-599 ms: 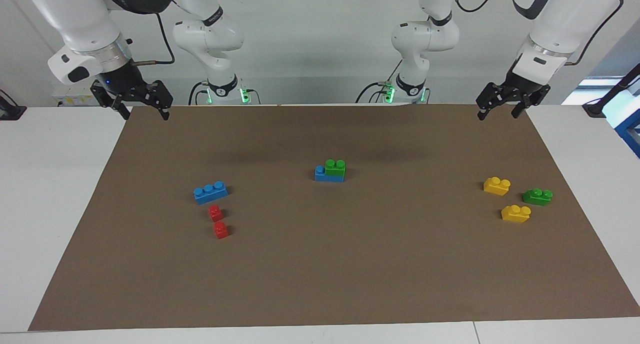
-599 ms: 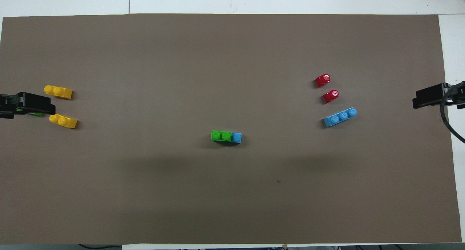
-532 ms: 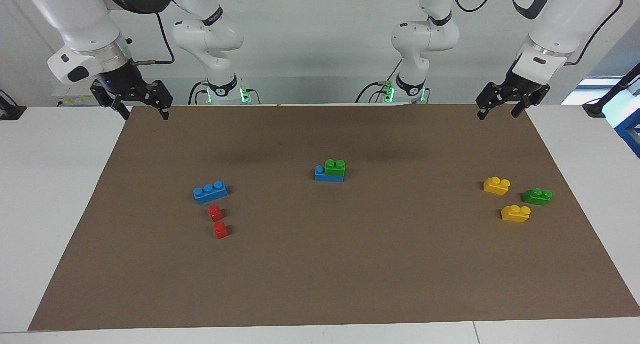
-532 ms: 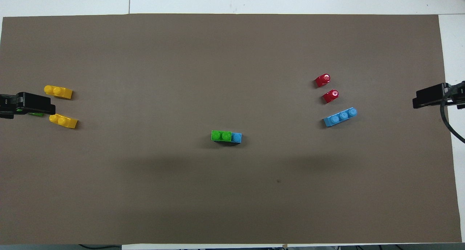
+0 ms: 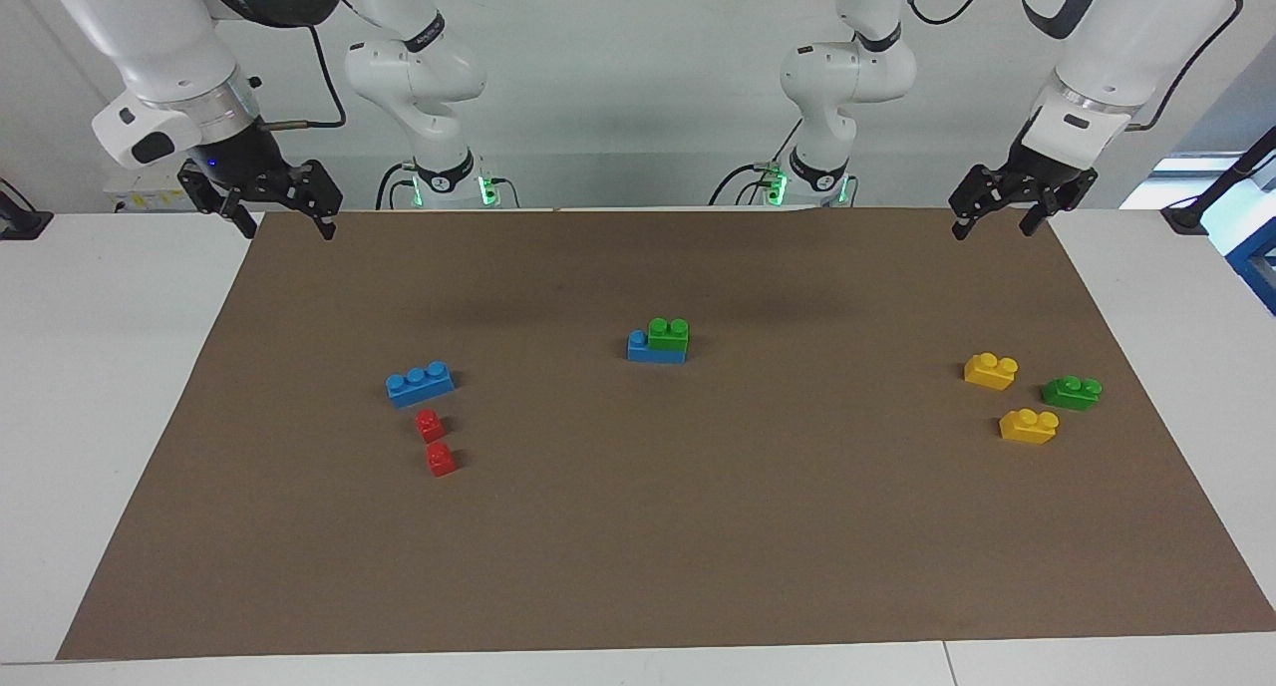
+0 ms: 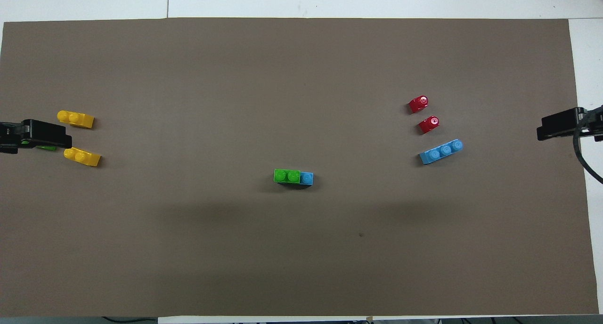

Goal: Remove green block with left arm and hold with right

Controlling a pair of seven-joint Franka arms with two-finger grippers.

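The green block (image 5: 668,334) (image 6: 287,176) is a small bright two-stud brick. It sits on a longer blue brick (image 5: 643,350) near the middle of the brown mat and covers all but one blue stud (image 6: 306,178). My left gripper (image 5: 993,232) hangs open and holds nothing, over the middle of the mat's edge at the left arm's end. My right gripper (image 5: 289,233) hangs open and holds nothing over the matching spot at the right arm's end. Both are well away from the green block.
Two yellow bricks (image 5: 990,370) (image 5: 1029,425) and a darker green brick (image 5: 1072,392) lie toward the left arm's end. A loose blue three-stud brick (image 5: 420,383) and two small red bricks (image 5: 430,425) (image 5: 440,458) lie toward the right arm's end.
The right gripper has hardly moved. The left gripper and all bricks are where they were.
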